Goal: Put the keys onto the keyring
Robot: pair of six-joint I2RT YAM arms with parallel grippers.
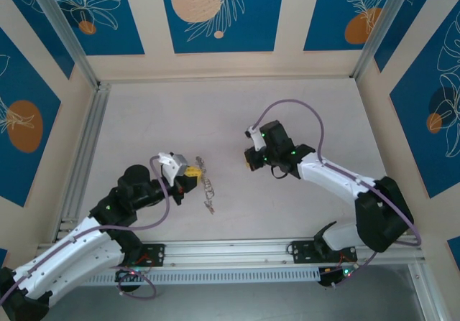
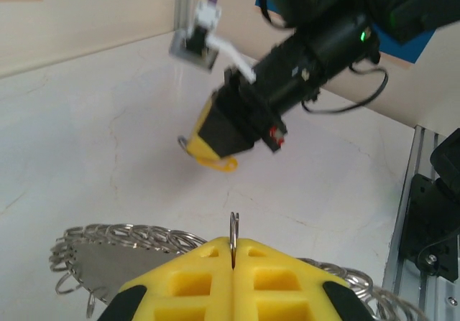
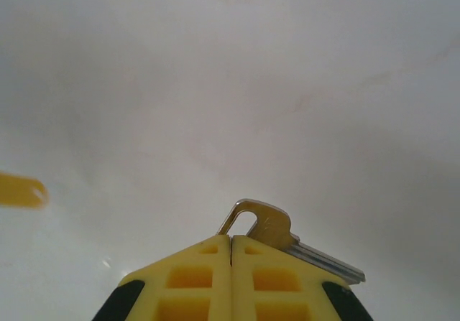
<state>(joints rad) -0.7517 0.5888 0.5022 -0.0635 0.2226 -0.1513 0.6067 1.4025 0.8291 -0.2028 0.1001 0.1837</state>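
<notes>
Pale table (image 1: 215, 113) walled by blue panels (image 1: 215, 12). Left gripper (image 1: 192, 171), just left of the bunch of keys (image 1: 208, 185), is pressed together on what is probably the keyring (image 2: 233, 224), seen edge-on. Right gripper (image 1: 249, 164), right of the bunch and apart, pinches one silver key (image 3: 272, 228).

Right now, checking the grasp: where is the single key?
The key is pinched in the shut right gripper, poking past its fingertips in the right wrist view, right of the left gripper.
</notes>
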